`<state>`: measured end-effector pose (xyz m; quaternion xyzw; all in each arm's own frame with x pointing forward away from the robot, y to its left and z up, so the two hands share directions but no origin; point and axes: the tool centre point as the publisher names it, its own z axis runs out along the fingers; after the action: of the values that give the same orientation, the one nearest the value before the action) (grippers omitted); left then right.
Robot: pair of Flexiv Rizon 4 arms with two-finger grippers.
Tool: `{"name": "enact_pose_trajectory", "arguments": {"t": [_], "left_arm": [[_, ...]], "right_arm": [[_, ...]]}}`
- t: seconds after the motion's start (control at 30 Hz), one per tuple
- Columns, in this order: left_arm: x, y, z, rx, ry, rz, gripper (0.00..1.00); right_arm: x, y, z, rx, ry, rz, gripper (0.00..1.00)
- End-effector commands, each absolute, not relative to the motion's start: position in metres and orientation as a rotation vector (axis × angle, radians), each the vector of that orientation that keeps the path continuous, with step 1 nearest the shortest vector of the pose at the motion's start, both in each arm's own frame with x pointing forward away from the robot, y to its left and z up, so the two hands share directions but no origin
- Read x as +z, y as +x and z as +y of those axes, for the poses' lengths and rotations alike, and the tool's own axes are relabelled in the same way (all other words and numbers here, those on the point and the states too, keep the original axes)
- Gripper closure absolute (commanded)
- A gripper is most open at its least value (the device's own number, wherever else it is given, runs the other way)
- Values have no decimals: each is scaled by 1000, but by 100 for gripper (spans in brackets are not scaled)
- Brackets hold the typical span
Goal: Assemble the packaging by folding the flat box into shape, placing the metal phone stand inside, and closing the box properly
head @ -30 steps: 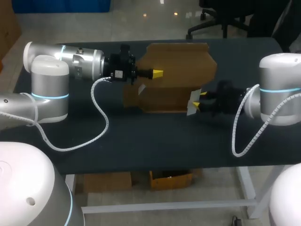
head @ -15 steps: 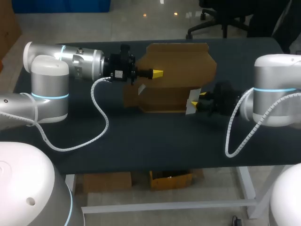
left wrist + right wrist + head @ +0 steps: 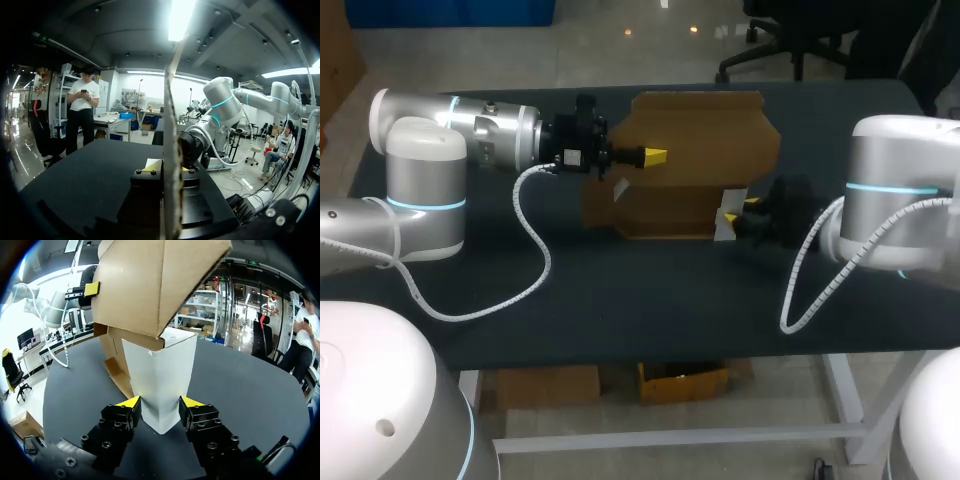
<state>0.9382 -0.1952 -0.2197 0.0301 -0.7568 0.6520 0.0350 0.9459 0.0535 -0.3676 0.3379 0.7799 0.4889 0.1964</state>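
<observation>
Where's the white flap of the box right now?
The white flap is at the right end of the cardboard box, just right of centre in the head view. It stands between the right gripper's fingers, which touch it on both sides.

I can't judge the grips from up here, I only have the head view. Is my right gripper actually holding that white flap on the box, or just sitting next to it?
Observer: The right wrist view shows the right gripper with both yellow tips against the white flap, one on each side.
Operator: And the left one?
Observer: In the left wrist view the brown flap stands edge-on between the fingers of the left gripper, which appear to touch it from both sides.
Operator: How does the brown flap sit over the white one?
Observer: From the right wrist view it rises above the white flap and tilts over toward the right gripper.
</observation>
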Motion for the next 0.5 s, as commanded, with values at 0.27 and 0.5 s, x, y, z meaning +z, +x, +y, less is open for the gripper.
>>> {"name": "enact_pose_trajectory", "arguments": {"t": [0.27,0.5], "left_arm": [[-221,939,-197,2004,90,-2324,100],[-221,939,-197,2004,90,-2324,100]], "right_arm": [[-373,941,57,1349,1047,2048,55],[-374,941,56,1334,1101,2000,56]]}}
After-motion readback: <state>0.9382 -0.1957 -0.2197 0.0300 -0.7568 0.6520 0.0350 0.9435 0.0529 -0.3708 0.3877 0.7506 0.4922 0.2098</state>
